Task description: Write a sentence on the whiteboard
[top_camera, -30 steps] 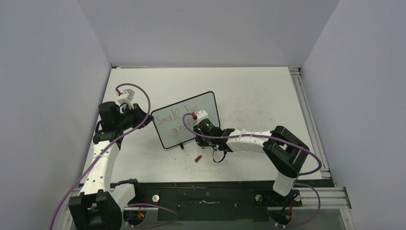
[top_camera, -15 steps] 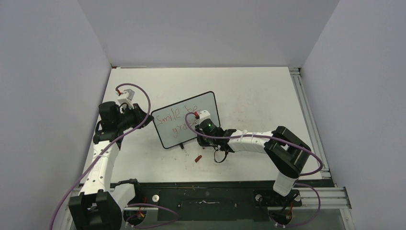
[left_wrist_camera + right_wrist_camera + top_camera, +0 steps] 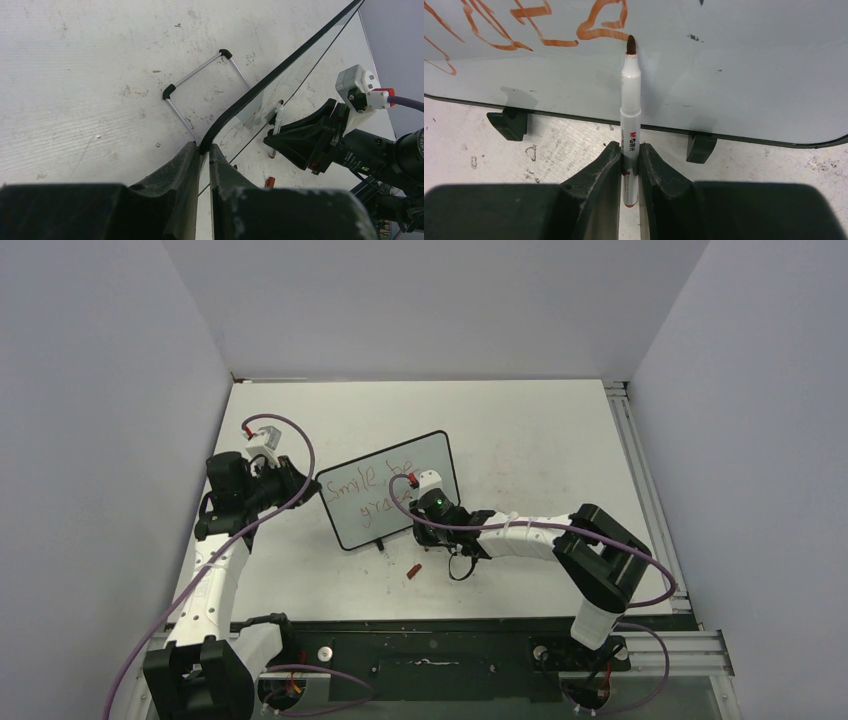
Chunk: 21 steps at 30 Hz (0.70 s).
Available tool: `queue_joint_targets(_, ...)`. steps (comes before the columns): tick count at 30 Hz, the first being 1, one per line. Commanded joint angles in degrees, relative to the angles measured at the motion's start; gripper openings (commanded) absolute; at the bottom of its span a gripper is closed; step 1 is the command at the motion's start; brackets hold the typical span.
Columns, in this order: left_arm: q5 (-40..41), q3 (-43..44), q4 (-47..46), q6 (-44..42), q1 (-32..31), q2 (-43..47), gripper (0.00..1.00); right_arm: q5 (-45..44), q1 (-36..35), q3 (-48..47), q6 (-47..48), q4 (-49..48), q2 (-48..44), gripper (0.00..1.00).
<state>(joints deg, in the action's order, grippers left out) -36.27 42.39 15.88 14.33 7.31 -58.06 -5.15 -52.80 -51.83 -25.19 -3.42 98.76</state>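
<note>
The whiteboard (image 3: pixel 430 455) stands tilted near the middle of the table (image 3: pixel 560 430), resting on two small black feet (image 3: pixel 508 124) with a thin wire stand (image 3: pixel 197 77) behind it. The sentence (image 3: pixel 368 490) runs across it in two red lines and looks unfinished on the lower one. The left gripper (image 3: pixel 204 150) is pinched narrow on the black frame at the board's left edge, with the rim caught between its jaws. The right gripper (image 3: pixel 629 152) is closed tight on the lower barrel of a white marker (image 3: pixel 631 100), whose dark tip touches the glossy surface just under the last red stroke. A small red cap (image 3: pixel 413 569) lies on the table near the board's front edge, apart from both arms. The board looks thin, light and stiff, with a slick face, so it would probably slide or tip back under the marker's push if nothing braced it. The frame edge is the sensible place to hold it, away from the writing. The marker is light, with a smooth round barrel that could twist in the jaws, so light pressure seems wise. A firm grip closer to the tip would give steadier strokes.
</note>
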Motion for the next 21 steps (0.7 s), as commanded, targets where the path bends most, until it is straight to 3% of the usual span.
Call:
queue_joint_targets(1, -1.3, 0.6, 0.9, -0.3, -0.9, 0.4, 0.1, -2.5, 1.0, 1.3, -0.5, 1.8, -1.5, 0.05)
queue_joint_targets(11, -1.3, 0.5, 1.0, -0.3, -0.9, 0.5, 0.1, -2.6, 1.0, 1.6, -0.2, 1.9, -3.4, 0.05)
queue_joint_targets(21, -1.3, 0.4, 0.9, -0.3, -0.9, 0.7, 0.1, -2.4, -0.9, 3.1, 2.2, 0.8, -11.1, 0.05)
